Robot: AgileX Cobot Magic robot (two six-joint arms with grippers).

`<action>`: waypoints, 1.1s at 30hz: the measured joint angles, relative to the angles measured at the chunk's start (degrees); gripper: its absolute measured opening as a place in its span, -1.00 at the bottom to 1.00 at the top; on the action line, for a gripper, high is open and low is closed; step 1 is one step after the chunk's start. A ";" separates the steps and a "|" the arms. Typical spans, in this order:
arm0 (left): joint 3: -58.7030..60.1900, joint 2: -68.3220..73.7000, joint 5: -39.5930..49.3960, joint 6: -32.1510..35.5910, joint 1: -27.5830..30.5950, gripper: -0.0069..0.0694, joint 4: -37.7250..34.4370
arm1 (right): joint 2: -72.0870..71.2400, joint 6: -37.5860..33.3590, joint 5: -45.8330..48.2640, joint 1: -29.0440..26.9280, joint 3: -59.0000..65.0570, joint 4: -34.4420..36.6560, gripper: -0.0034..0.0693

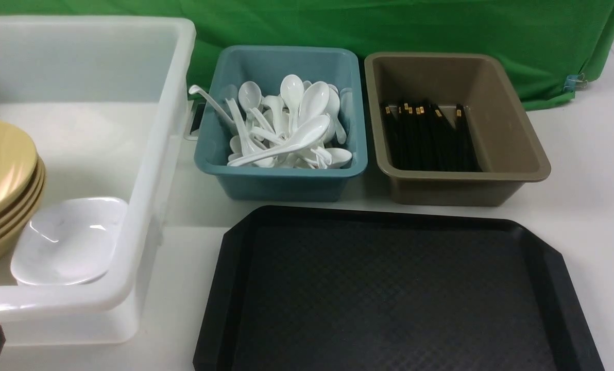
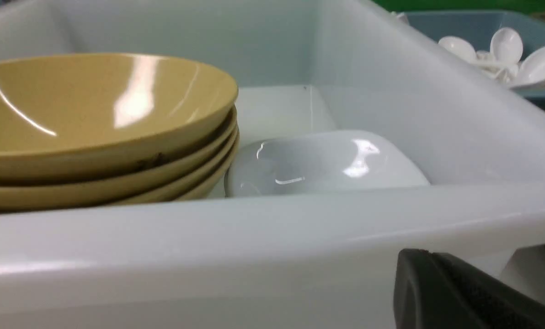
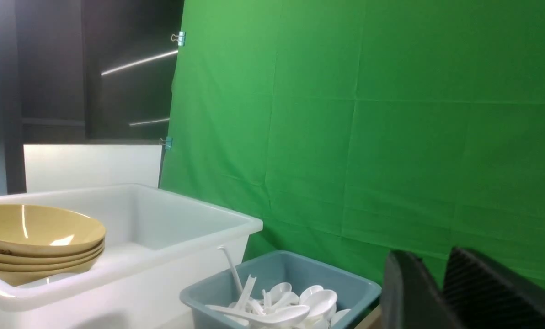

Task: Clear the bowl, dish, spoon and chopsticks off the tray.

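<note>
The black tray [image 1: 389,288] lies in front of me with nothing on it. A stack of mustard-tan bowls [image 1: 3,170] sits inside the white tub [image 1: 152,170], and a white dish [image 1: 67,242] leans beside it. White spoons [image 1: 291,129] fill the blue tub [image 1: 286,183]. Black chopsticks [image 1: 428,136] lie in the brown tub [image 1: 466,188]. My left gripper [image 2: 430,252] is shut and empty, low against the white tub's near wall [image 2: 254,274]. My right gripper [image 3: 430,258] hangs slightly open in the air on the near side of the tubs, holding nothing; it is out of the front view.
A green cloth [image 1: 389,31] hangs behind the tubs. The white table [image 1: 595,170] runs to the right of the brown tub and the tray. The blue and brown tubs stand side by side behind the tray.
</note>
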 joint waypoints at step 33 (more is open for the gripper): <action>0.00 0.00 0.29 -0.15 0.00 -0.86 0.34 | 0.00 -25.71 -0.40 0.00 0.00 31.98 -0.31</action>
